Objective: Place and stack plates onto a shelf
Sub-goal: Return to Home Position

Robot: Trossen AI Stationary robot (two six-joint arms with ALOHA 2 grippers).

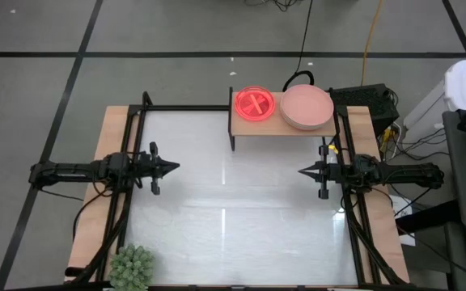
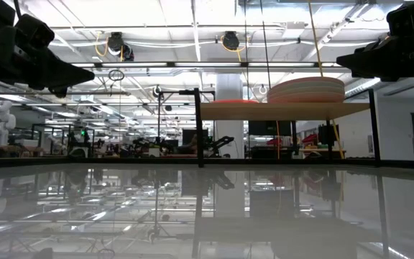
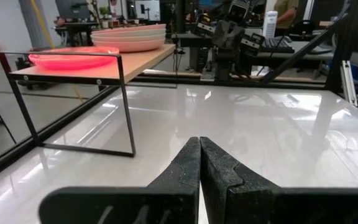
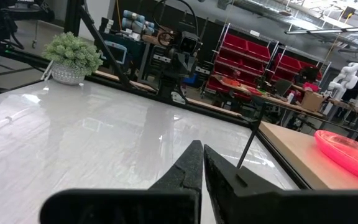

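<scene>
On our left, the left gripper hangs over the left side of the table, its fingers pressed together on nothing. The plant sits at the front left corner, out of any path. On the shelf at the far edge we see the glossy red-orange plates on its left half and the matte pink plates stacked on its right half. We see no plate left on the table, so we judge the stacking done. The right gripper, likewise pinched closed and empty, hangs at the right side

Both arms stretched out level above the surface, facing each other. The left gripper and right gripper hovered well apart, fingers pressed together.
</scene>
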